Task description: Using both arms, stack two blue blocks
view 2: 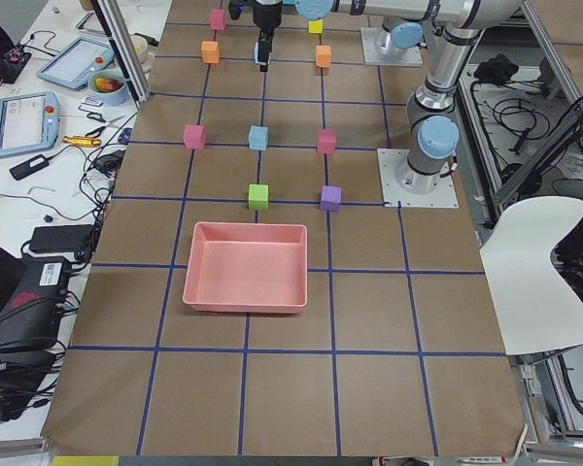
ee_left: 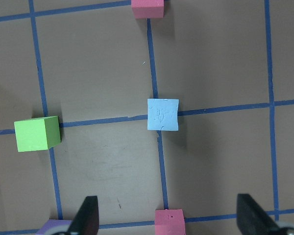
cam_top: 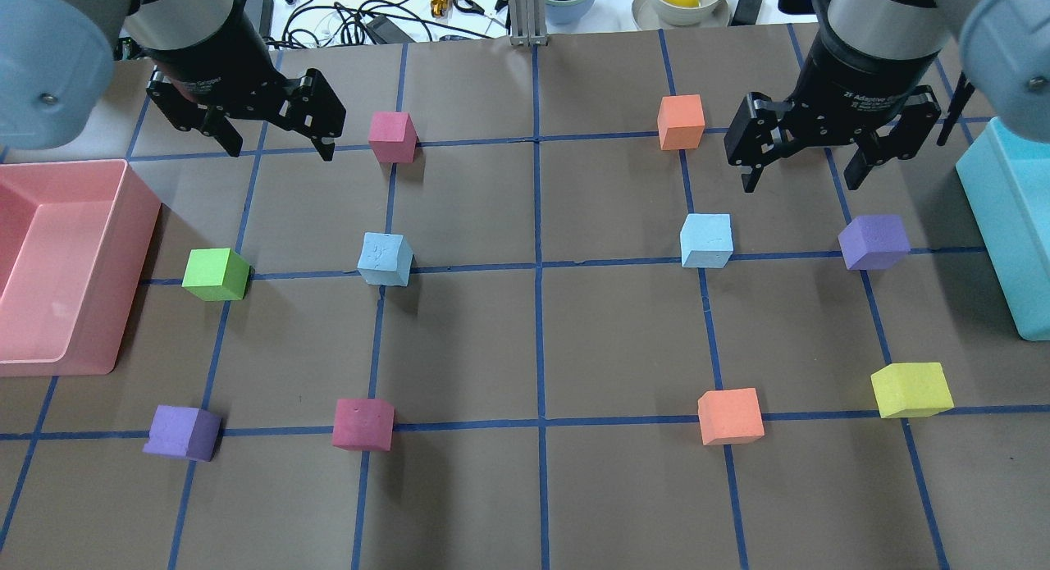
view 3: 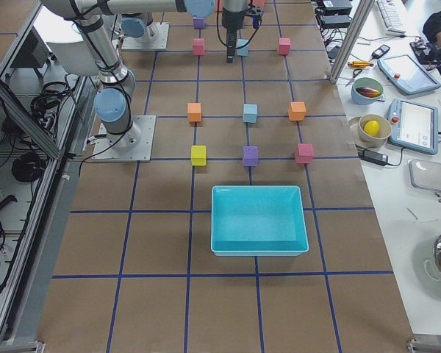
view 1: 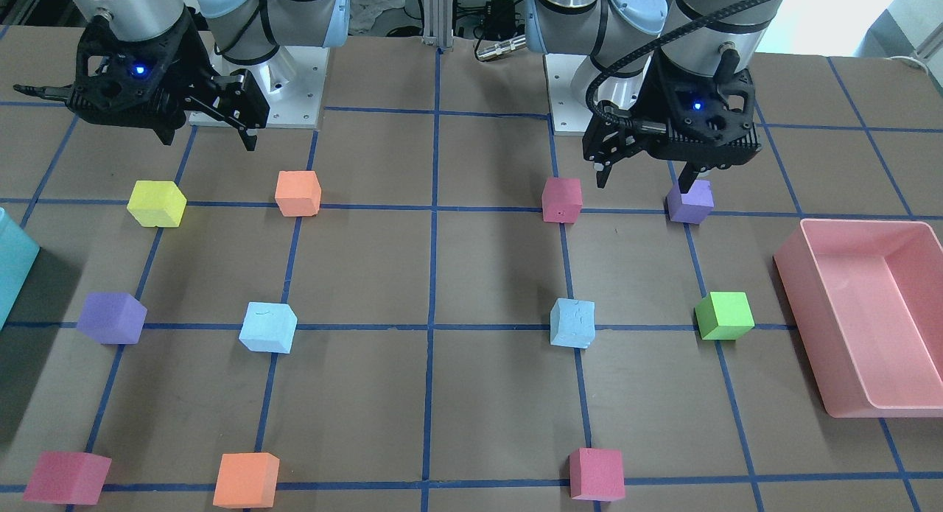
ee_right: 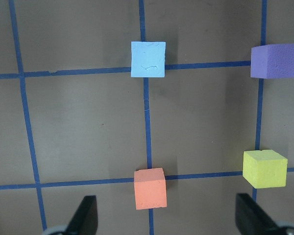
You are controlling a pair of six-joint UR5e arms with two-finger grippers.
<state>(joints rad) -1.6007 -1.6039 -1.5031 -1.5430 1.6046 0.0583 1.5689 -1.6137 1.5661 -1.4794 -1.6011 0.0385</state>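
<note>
Two pale sky-blue blocks rest apart on the table, each on a blue tape crossing. One block [cam_top: 385, 259] [view 1: 572, 323] is on my left side, and shows centred in the left wrist view [ee_left: 162, 114]. The other block [cam_top: 706, 240] [view 1: 268, 327] is on my right side, and shows in the right wrist view [ee_right: 148, 59]. My left gripper [cam_top: 280, 150] [view 1: 647, 179] [ee_left: 166, 197] hangs open and empty above the table, short of its block. My right gripper [cam_top: 801, 183] [view 1: 210, 138] [ee_right: 165, 197] is also open and empty, raised beside its block.
A pink bin [cam_top: 135, 250] stands at the table's left end and a teal bin [cam_top: 1005, 225] at its right end. Green [cam_top: 216, 275], purple [cam_top: 874, 242], pink [cam_top: 392, 137], orange [cam_top: 730, 417] and yellow [cam_top: 911, 389] cubes sit on other tape crossings.
</note>
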